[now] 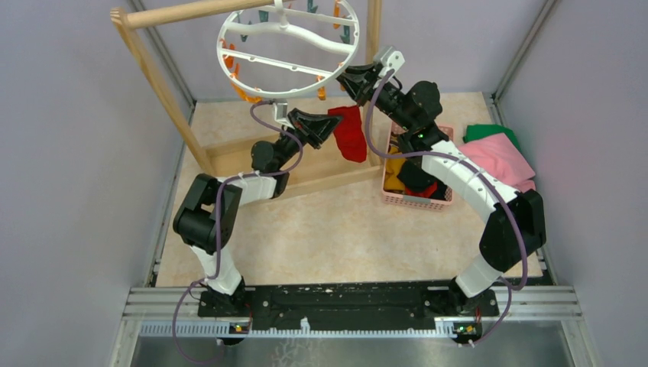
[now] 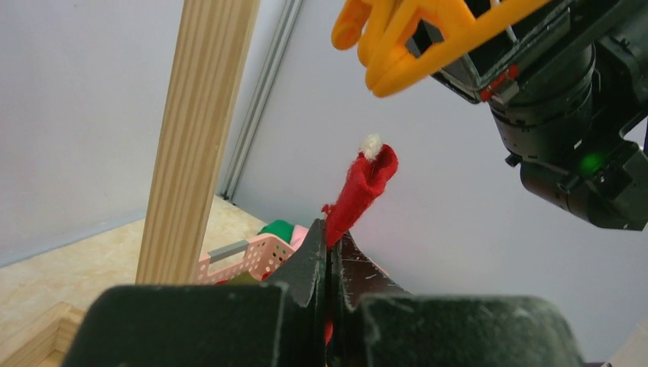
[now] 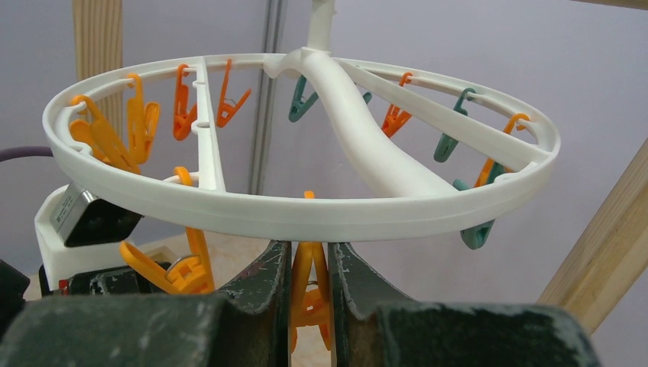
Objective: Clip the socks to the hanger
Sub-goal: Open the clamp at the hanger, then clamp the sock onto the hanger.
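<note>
Two arms engaged, one sock in play. Item 1: red sock point(image 2: 368, 180), pinched near the top by the left fingers point(image 2: 309, 260), which are shut tight on the fabric; its top edge with a white tuft stands up toward 1 o'clock in the left wrist view. From above it hangs off the table, at about 5 o'clock from the hanger point(image 3: 229, 210). Item 2: hanger, a white ring hung from the wooden rack point(image 1: 153, 69) at 12 o'clock of the table, with orange and teal clips dangling round the rim. Item 3: orange clip point(image 3: 308, 284), clamped between the right fingers point(image 3: 264, 279) just under the near rim; its prongs look spread in the left wrist view, at 1 o'clock above the sock and not touching it. Item 4: pink basket point(image 1: 397, 200) at 2 o'clock, holding more socks in yellow, black and red. Step in hand, as judged: first sock presented, clip squeezed ready, no sock yet hung. Next move calls for raising the sock's tip into the clip's mouth, then easing the right fingers so it bites before the left fingers let go.
</note>
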Available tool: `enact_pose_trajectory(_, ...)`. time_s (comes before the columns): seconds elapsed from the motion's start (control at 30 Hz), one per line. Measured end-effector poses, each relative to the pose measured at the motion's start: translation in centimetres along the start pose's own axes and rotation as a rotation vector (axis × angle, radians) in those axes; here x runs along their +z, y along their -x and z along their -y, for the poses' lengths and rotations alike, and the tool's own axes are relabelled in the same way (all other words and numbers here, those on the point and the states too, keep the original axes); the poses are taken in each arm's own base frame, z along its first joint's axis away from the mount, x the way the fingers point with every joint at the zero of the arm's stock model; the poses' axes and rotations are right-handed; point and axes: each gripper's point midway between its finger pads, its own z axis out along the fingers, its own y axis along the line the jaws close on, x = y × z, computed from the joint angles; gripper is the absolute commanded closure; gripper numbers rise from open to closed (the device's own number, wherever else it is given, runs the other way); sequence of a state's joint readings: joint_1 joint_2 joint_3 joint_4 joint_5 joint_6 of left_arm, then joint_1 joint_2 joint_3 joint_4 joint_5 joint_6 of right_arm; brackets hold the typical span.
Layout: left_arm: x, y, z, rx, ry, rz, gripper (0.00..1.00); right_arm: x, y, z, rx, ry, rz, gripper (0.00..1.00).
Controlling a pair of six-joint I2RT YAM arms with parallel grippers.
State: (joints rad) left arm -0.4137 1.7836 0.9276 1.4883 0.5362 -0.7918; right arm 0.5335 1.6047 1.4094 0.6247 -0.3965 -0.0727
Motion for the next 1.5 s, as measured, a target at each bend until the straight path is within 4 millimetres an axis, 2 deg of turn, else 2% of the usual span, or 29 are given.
enact_pose_trajectory(0.23,0.4,1.2,-1.0,-0.055,0.061,0.069,1.00,0.0,-0.1,-0.3,0.024,0.011,-0.005,1.00)
enact_pose_trajectory(0.53,0.8,0.6,-2.8,-0.249,0.115,0.106,1.00,-0.1,-0.3,-0.6,0.040,0.024,-0.014,1.00)
enact_pose_trajectory(1.0,2.4,2.9,-1.2,-0.404,0.053,0.147,1.00,-0.1,-0.5,-0.7,0.048,0.031,-0.021,1.00)
enact_pose_trajectory(1.5,2.9,3.2,-0.9,-0.461,0.027,0.144,1.00,-0.1,-0.6,-0.8,0.046,0.035,-0.024,1.00)
